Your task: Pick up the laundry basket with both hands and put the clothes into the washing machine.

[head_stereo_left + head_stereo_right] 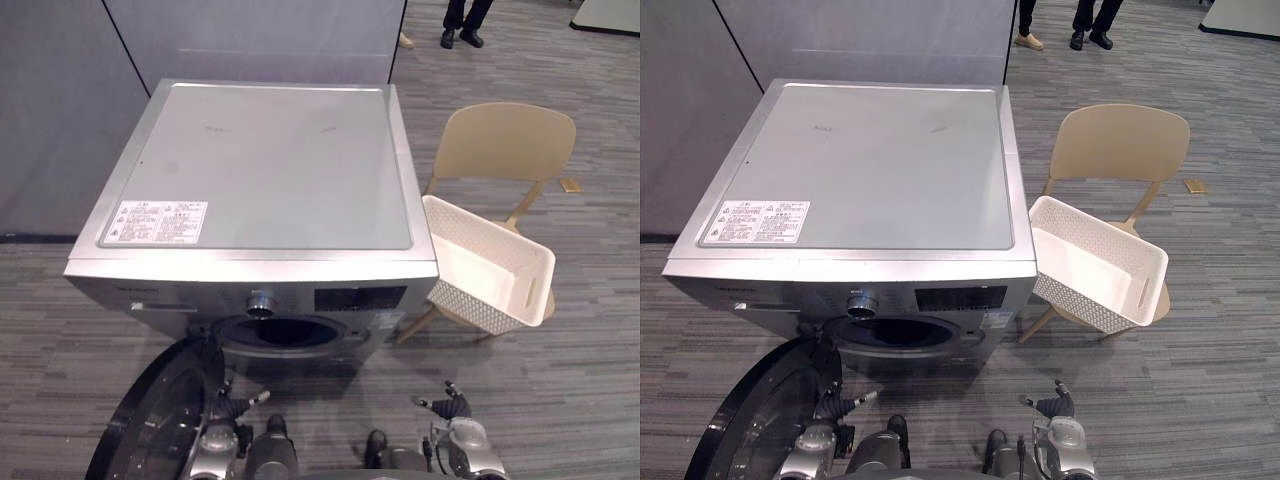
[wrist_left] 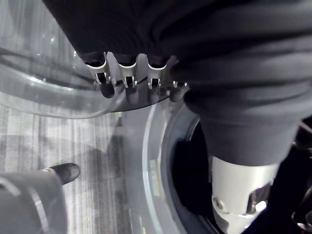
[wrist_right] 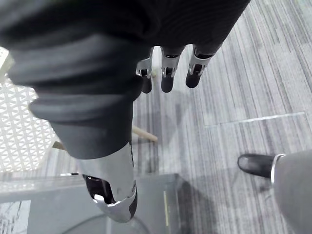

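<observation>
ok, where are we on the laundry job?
Done: washing machine door hangs open; the laundry basket on the chair looks empty. In hand: nothing, left hand and right hand are open, low before it. Left: can't tell, the drum is too dark to see into.

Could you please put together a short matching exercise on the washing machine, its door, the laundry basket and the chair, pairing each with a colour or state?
Things:
1. washing machine
2. door
3. laundry basket
4. chair

Descriptions:
A. swung open
B. beige
C. silver-grey
D. white, tilted

Pairs: 1-C, 2-A, 3-D, 4-B
</observation>
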